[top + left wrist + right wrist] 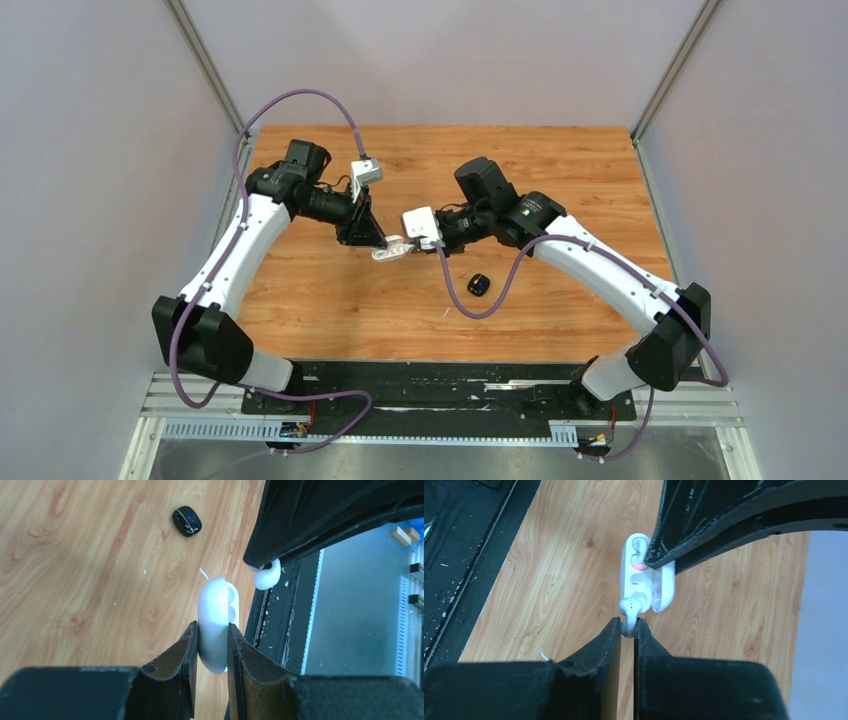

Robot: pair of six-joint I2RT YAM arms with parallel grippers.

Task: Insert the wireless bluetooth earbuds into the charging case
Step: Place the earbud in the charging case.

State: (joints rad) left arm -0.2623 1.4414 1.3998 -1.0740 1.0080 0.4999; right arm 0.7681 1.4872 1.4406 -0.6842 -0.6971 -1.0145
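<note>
White earbud pinched in right pincer, beside white case clamped by left pincer.

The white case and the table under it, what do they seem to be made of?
The white case looks like smooth moulded plastic, slightly glossy: it has rounded edges and soft highlights. The table shows light wood grain with knots, though whether it is solid wood or a printed laminate cannot be told. Its finish looks matte.
</note>
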